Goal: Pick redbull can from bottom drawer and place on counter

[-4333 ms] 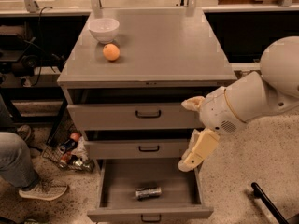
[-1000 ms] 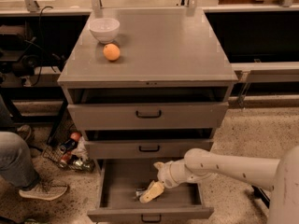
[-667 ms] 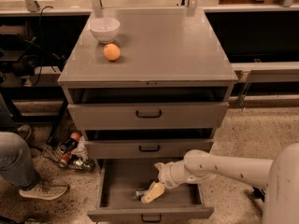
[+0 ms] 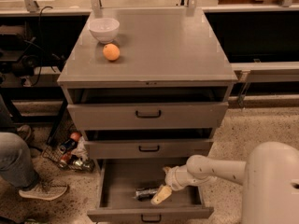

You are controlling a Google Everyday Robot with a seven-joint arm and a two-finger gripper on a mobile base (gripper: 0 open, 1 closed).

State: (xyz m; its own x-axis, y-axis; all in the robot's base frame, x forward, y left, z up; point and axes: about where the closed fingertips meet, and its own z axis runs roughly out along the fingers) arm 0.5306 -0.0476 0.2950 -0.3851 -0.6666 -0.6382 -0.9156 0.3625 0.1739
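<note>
Down in the bottom drawer [image 4: 120, 183], which is pulled right out, the redbull can [image 4: 145, 193] is lying on its side on the drawer floor, roughly in the middle and closer to the drawer's front wall than its back. The claw [image 4: 163, 190] is inside that drawer too, reaching in from the drawer's right side, with its pale tip right at the can's end. Touching or just beside it, honestly hard to call. The claw is spread wide, and I see nothing that says it has a grip on the can.

So progress-wise, I'd say this is early. The drawer is open and the arm has got itself to the can, and that's about it. The can isn't lifted and none of the carrying is done.

What's left, as I read it: get a proper hold, lift the can out of the drawer, bring it up past the two shallower drawers above, and set it on the table [image 4: 187, 55] topping the stack above the drawer. A white bowl [image 4: 103, 29] and an orange [image 4: 111, 52] already sit up there toward the left.
</note>
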